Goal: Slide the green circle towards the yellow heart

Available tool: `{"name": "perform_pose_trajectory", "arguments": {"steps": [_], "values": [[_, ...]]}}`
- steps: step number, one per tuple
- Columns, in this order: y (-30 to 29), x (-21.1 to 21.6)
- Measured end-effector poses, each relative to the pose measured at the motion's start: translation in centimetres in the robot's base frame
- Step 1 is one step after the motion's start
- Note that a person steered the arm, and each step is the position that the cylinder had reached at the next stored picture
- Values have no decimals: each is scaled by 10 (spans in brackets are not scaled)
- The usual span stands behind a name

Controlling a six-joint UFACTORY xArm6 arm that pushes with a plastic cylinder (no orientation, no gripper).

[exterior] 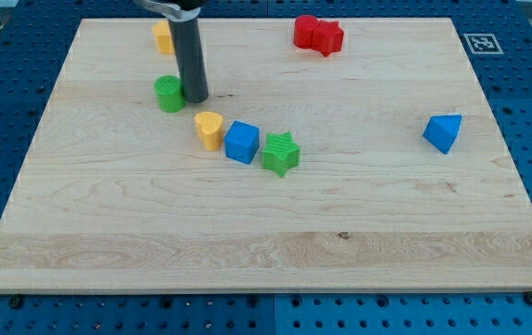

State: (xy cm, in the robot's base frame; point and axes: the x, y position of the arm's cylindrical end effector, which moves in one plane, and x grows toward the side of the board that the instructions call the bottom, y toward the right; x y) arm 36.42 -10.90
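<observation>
The green circle [168, 93] sits on the wooden board at the upper left. The yellow heart [209, 129] lies just below and to the right of it, a short gap apart. My tip [195, 97] rests on the board right beside the green circle's right edge, touching or nearly touching it, and above the yellow heart. The dark rod rises from there to the view's top.
A blue cube [242, 141] touches the yellow heart's right side, with a green star [281, 154] next to it. A yellow block [163, 37] sits at the top left, partly behind the rod. Red blocks [318, 34] lie at the top centre, a blue triangular block [443, 132] at the right.
</observation>
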Motion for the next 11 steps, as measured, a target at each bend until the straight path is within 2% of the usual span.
{"name": "perform_pose_trajectory", "arguments": {"steps": [2,11], "values": [[-8,-46],[-59,-14]]}}
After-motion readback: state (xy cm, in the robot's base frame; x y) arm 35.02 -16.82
